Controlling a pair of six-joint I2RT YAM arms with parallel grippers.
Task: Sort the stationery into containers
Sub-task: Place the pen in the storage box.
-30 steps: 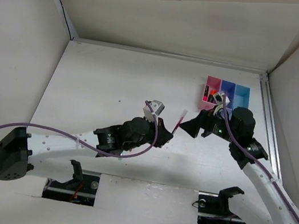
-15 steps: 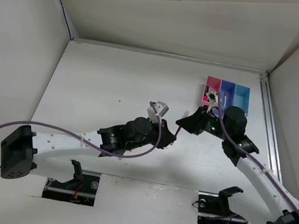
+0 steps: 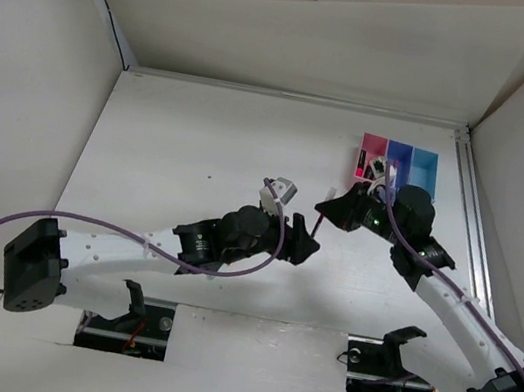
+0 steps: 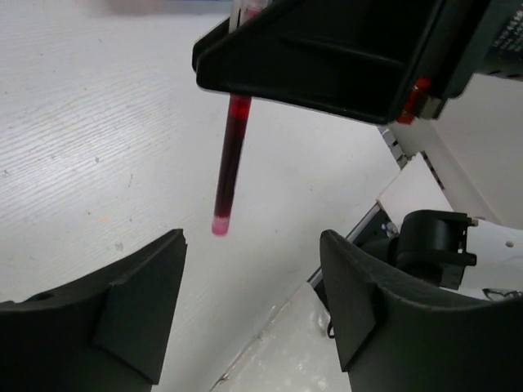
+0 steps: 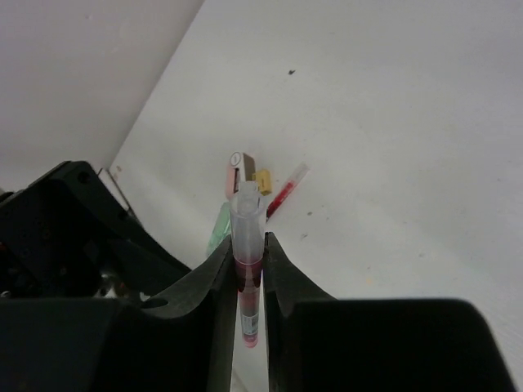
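Right pincer point(image 5: 248, 273) clamped on a red pen point(image 5: 247, 245), both fingers pressed against the barrel. The clear end pokes out past the fingertips.

Directly facing it is the left pincer point(image 4: 249, 245), jaws wide apart and touching nothing. The pen point(image 4: 231, 155) hangs from the right pincer in the open gap between the left fingers, clear of both.

This is the change. A second ago the left pincer held this pen and the right pincer point(image 3: 325, 210) stood apart from it. Half a second ago the right had closed in. Now the grip has passed across and the left pincer point(image 3: 304, 244) has let go. The handover looks complete, so the pen is with the arm nearer the goal.

Behind the right pincer, just beside its wrist, sit the three joined bins point(image 3: 423, 169). The pink one already holds something dark. Carrying the pen back to a bin seems the next step; which bin takes pens cannot be told.

Beyond the right pincer, on the table point(image 5: 392, 122), lie a second pen point(image 5: 286, 192), a beige eraser point(image 5: 261, 180), a pink piece point(image 5: 236, 170) and a green piece point(image 5: 219, 229), all unsorted.
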